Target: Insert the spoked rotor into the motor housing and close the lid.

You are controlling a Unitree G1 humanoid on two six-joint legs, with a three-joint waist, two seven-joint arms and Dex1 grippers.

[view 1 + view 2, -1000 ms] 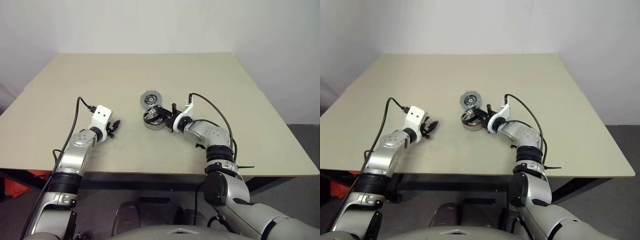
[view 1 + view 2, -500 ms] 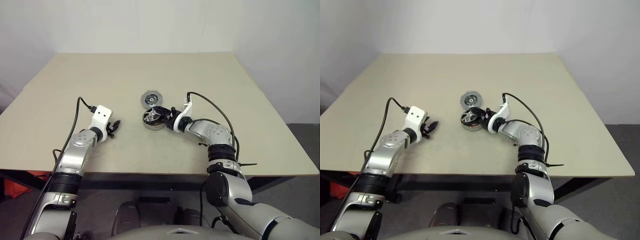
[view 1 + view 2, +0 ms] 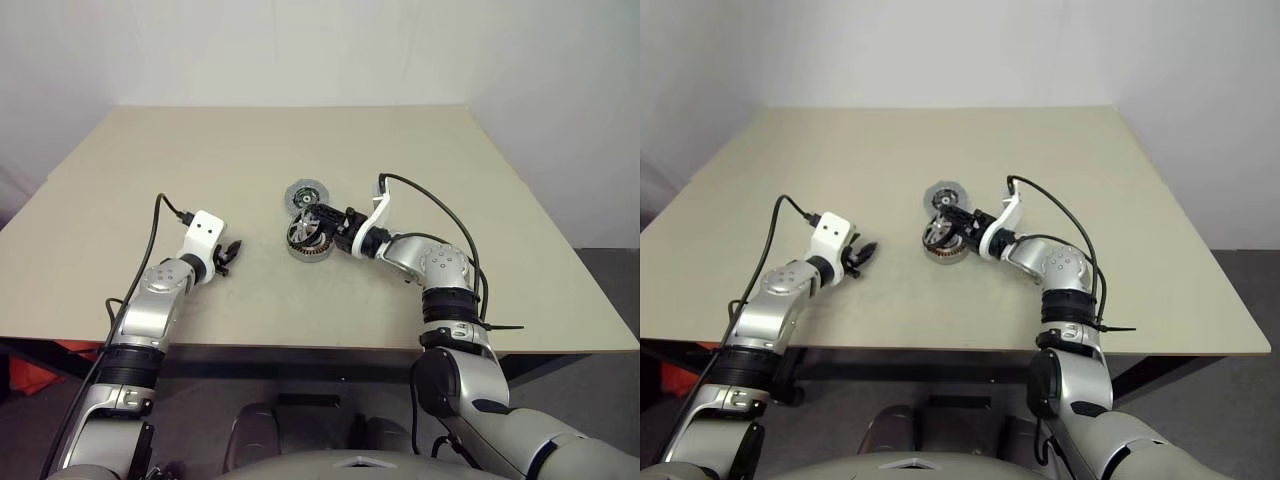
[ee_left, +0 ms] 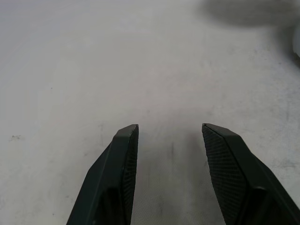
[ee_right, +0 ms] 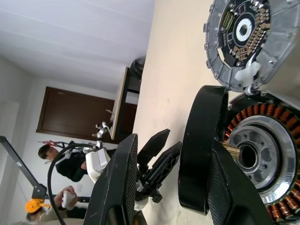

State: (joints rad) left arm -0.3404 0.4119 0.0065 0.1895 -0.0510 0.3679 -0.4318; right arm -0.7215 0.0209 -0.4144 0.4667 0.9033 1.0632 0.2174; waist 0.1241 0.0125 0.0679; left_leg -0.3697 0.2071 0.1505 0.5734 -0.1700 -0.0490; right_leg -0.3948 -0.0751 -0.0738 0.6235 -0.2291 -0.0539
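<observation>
Now the rotor [image 5: 202, 150] is not seated yet. It stands on its edge, tilted, with its black rim over the left and back part of the housing [image 5: 262, 154], so the copper windings and the silver hub are open to see beside it. The lid [image 5: 253, 33] lies flat on the table [image 3: 420, 160] just behind the housing, joined to its rim and with its inner side up.

The right gripper [image 5: 172, 145] is around the rotor, with 1 finger on each side. Compared with 1 second ago, its jaws have spread. There is a clear gap between 1 finger and the rim, so the rotor is released, not pinched. Whether it leans on the other finger, I cannot tell. The hand has also come a little up and has turned, and the rotor looks steeper than before.

I think this means the first try to put it in did not finish. The rotor must still be laid flat and centred over the hub, and only after this can the lid be folded over. There is a risk that the loose wheel tips or rolls off the rim.

The left gripper [image 4: 169, 129] waits well apart, low over bare table, with its 2 fingers spread and nothing between them.
</observation>
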